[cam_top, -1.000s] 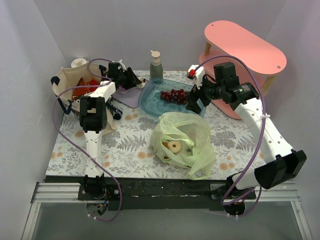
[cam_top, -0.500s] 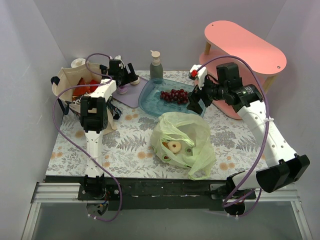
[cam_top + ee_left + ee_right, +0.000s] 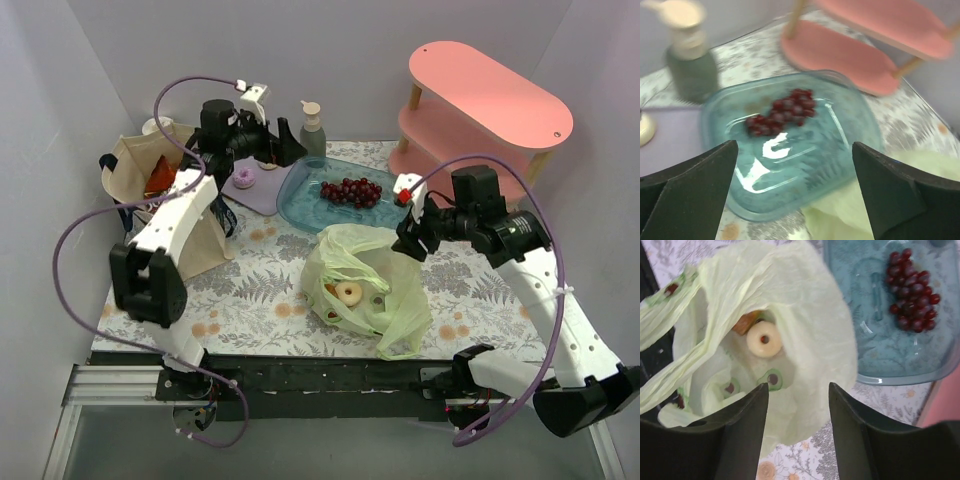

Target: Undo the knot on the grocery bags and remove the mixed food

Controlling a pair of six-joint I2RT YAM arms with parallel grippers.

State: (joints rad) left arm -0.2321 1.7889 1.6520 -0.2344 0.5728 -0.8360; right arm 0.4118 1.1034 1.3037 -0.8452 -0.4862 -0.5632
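Nearest the arm bases, mid-table, the pale-green plastic bag (image 3: 385,300) slumps with its mouth gaping. No knot shows, though the handles are hard to trace among the folds. Inside lie a pale ring-shaped snack (image 3: 764,339) and something orange beside it. The film looks thin, limp and slippery, so it will likely bunch and lift with any pull. It is better to pinch the ring by its rim than to drag the plastic. The right gripper (image 3: 797,390) hovers over the mouth, jaws parted, grasping nothing. Just beyond, close against the bag's far edge, the clear blue tray (image 3: 300,205) holds the grapes (image 3: 350,190), which are soft and easily crushed. At far left the canvas tote (image 3: 205,240) stands with red packets (image 3: 160,180) inside, probably light and crinkly. The left gripper (image 3: 794,147) hangs above the tray, spread wide and empty, near the pump bottle (image 3: 312,132). The pink shelf (image 3: 490,95) crowds the far right, and the roomiest stretch of the table (image 3: 250,300) is near left.
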